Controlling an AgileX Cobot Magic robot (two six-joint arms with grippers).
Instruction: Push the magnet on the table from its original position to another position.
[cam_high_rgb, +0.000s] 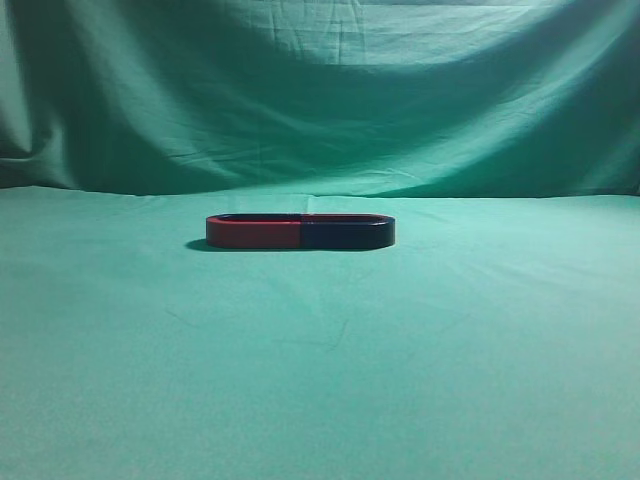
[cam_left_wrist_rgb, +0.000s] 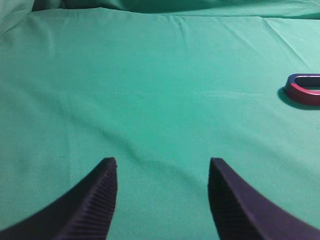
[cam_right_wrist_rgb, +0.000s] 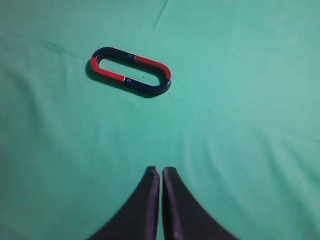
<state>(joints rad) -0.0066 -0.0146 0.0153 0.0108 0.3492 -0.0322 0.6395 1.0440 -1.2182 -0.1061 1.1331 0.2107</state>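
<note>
The magnet (cam_high_rgb: 348, 234) is the right U-shaped half, with one dark arm and one red arm. It lies flat mid-table and joins a similar U-shaped magnet (cam_high_rgb: 255, 233) on its left, so the two form one closed oval. In the right wrist view the magnet (cam_right_wrist_rgb: 150, 89) lies ahead and slightly left of my right gripper (cam_right_wrist_rgb: 161, 169), which is shut, empty and well short of it. My left gripper (cam_left_wrist_rgb: 162, 161) is open and empty over bare table (cam_left_wrist_rgb: 150, 75). In that view only the left magnet's red and dark end (cam_left_wrist_rgb: 302, 92) shows, far right, and the right magnet is out of view. Neither gripper shows in the exterior view.
The table (cam_high_rgb: 320, 380) is covered in wrinkled green cloth. A draped green backdrop (cam_high_rgb: 320, 100) hangs behind it. The other magnet, part red and part dark, forms the left half of the oval in the right wrist view.
</note>
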